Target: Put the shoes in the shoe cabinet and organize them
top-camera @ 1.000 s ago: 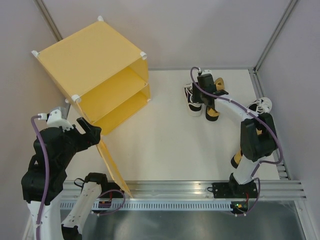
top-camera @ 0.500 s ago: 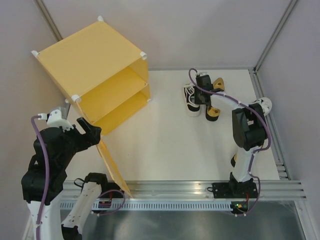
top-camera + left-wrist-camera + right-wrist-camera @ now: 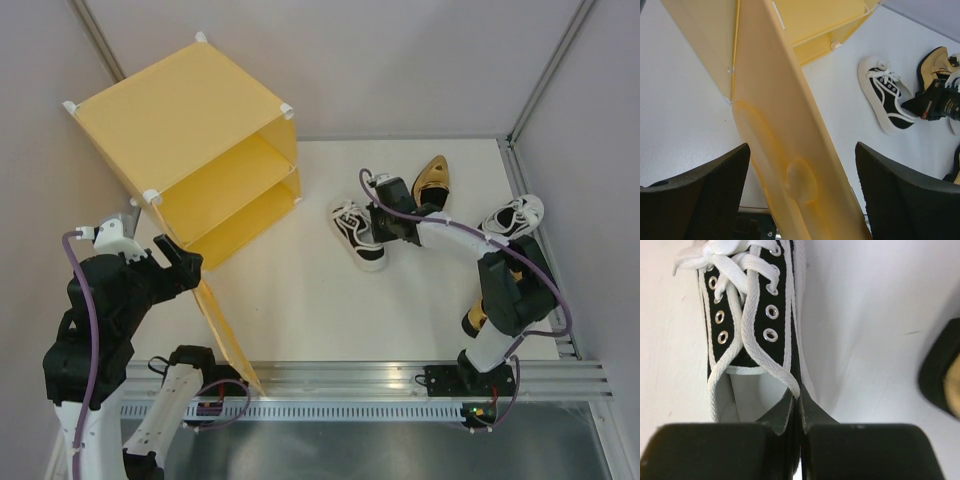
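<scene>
The yellow shoe cabinet (image 3: 170,110) stands at the back left, its front open and one inner shelf (image 3: 235,172) showing. Its door (image 3: 226,336) hangs open toward the near edge. My left gripper (image 3: 176,262) is open, and the door (image 3: 790,150) runs between its fingers (image 3: 695,200) with a gap on each side. My right gripper (image 3: 386,226) is shut on the side wall of a white-and-black sneaker (image 3: 356,236), pinched beside the laces (image 3: 752,315). A gold slip-on (image 3: 432,180) lies behind it. A second sneaker (image 3: 512,215) lies at the right.
An aluminium rail (image 3: 400,378) runs along the near edge between the arm bases. A frame post (image 3: 545,80) and a low rim (image 3: 520,180) bound the table on the right. In the left wrist view the held sneaker (image 3: 885,95) lies right of the door.
My right gripper closed on the sneaker and carried it left and nearer, away from the other shoes. The gold slip-on and second sneaker now show more. The left arm has not moved.
</scene>
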Controlling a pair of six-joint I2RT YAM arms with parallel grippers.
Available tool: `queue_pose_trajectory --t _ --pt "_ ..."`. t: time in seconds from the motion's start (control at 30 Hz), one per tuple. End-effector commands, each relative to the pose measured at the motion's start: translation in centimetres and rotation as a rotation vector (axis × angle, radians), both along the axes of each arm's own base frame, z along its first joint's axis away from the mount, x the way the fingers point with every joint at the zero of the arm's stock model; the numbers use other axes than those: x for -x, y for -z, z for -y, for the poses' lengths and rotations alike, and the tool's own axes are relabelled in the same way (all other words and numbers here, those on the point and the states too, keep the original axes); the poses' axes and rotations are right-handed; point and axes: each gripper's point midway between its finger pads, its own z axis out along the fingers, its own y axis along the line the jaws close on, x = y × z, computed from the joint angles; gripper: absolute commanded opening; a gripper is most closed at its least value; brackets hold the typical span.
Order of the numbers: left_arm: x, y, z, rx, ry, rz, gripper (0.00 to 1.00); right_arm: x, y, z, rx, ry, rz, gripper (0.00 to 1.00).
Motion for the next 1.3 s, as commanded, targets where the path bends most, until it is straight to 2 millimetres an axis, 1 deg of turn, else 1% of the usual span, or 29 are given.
queue_pose_trajectory --t 0.0,0.03,0.07,0.1,0.13,0.17,0.2,0.23,0.3,0.4,0.43,0.53,0.57,0.6,0.63,0.7,0.8,0.83,0.9,0.93,0.97,1.0,1.03,1.07,1.1,1.17,1.2,1.23,1.27 --pt "-0.3 0.2 -0.4 -0.038 -0.002 0.003 0.89 2.4 -2.7 -3.8 -0.105 -0.078 0.060 0.01" --pt "-0.3 0.2 -0.4 -0.038 -0.002 0.005 0.89 3.5 -2.5 -4.2 -0.111 -0.092 0.055 0.01" --pt "-0.3 0.1 -0.4 -0.039 0.001 0.007 0.89 4.6 -2.6 -5.7 -0.125 -0.131 0.063 0.01" --pt "-0.2 0.1 -0.5 -0.040 -0.002 0.007 0.89 5.8 -2.0 -6.3 -0.139 -0.164 0.042 0.01" --pt "-0.2 0.1 -0.5 -0.040 -0.004 0.008 0.89 6.4 -2.1 -6.9 -0.154 -0.172 0.047 0.01" --pt "-0.2 0.2 -0.5 -0.040 -0.004 0.007 0.89 7.2 -2.2 -8.2 -0.170 -0.199 0.060 0.01" --pt "-0.2 0.3 -0.5 -0.040 -0.007 0.007 0.89 7.8 -1.5 -8.4 -0.170 -0.204 0.051 0.01" --pt "-0.2 0.3 -0.6 -0.041 -0.009 0.007 0.89 8.5 -1.4 -9.4 -0.184 -0.219 0.048 0.02" --pt "-0.3 0.6 -0.6 -0.041 -0.010 -0.001 0.89 8.8 -0.9 -10.0 -0.176 -0.216 0.055 0.03" --pt "-0.3 0.6 -0.4 -0.034 -0.007 -0.003 0.89 9.8 -0.7 -11.3 -0.175 -0.243 0.050 0.19" --pt "-0.3 0.5 -0.4 -0.032 -0.006 0.000 0.89 10.3 -0.8 -11.6 -0.176 -0.256 0.049 0.31" --pt "-0.4 0.5 -0.4 -0.031 -0.005 0.000 0.89 11.0 -2.1 -12.0 -0.171 -0.289 0.080 0.44" --pt "-0.4 0.6 -0.4 -0.030 -0.005 -0.003 0.89 11.4 -2.2 -11.9 -0.154 -0.302 0.079 0.46" --pt "-0.3 0.7 -0.4 -0.031 -0.004 -0.006 0.89 11.4 -3.1 -11.8 -0.143 -0.307 0.108 0.49" --pt "-0.3 0.7 -0.4 -0.031 -0.005 -0.006 0.89 12.0 -3.5 -12.0 -0.138 -0.325 0.114 0.52" --pt "-0.3 0.7 -0.4 -0.031 -0.003 -0.004 0.89 12.6 -4.4 -11.7 -0.142 -0.332 0.126 0.54" --pt "-0.2 0.6 -0.4 -0.033 -0.003 -0.001 0.89 13.3 -5.2 -11.1 -0.145 -0.332 0.138 0.59" --pt "-0.3 0.7 -0.4 -0.032 -0.005 -0.004 0.89 13.5 -6.0 -10.9 -0.153 -0.328 0.156 0.62" --pt "-0.2 0.7 -0.4 -0.031 -0.003 0.000 0.89 13.9 -6.2 -10.5 -0.150 -0.326 0.164 0.66" --pt "-0.3 0.7 -0.3 -0.030 0.000 -0.001 0.89 14.1 -6.7 -10.4 -0.157 -0.322 0.182 0.70" --pt "-0.2 0.8 -0.3 -0.030 -0.002 -0.004 0.89 14.1 -6.8 -10.3 -0.158 -0.316 0.192 0.72" --pt "-0.3 0.8 -0.3 -0.030 -0.001 -0.006 0.89 14.4 -6.0 -9.9 -0.150 -0.306 0.187 0.74" --pt "-0.2 0.9 -0.3 -0.030 -0.001 -0.008 0.89 14.5 -6.1 -10.1 -0.168 -0.299 0.202 0.80" --pt "-0.3 0.9 -0.3 -0.029 -0.001 -0.008 0.89 14.4 -5.7 -9.9 -0.166 -0.286 0.205 0.83" --pt "-0.2 0.8 -0.3 -0.030 -0.001 -0.006 0.89 14.7 -4.6 -9.4 -0.158 -0.277 0.192 0.88" --pt "-0.2 0.8 -0.3 -0.029 -0.003 -0.005 0.89 14.6 -4.2 -9.7 -0.190 -0.266 0.207 0.95" --pt "-0.2 0.8 -0.3 -0.030 -0.002 -0.003 0.89 15.0 -3.1 -9.5 -0.192 -0.273 0.195 0.98" --pt "-0.2 0.9 -0.3 -0.031 0.000 -0.006 0.89 14.8 -3.5 -10.3 -0.232 -0.285 0.219 0.98" --pt "-0.2 0.8 -0.3 -0.029 -0.003 -0.003 0.89 15.0 -3.1 -10.6 -0.246 -0.294 0.213 0.98"
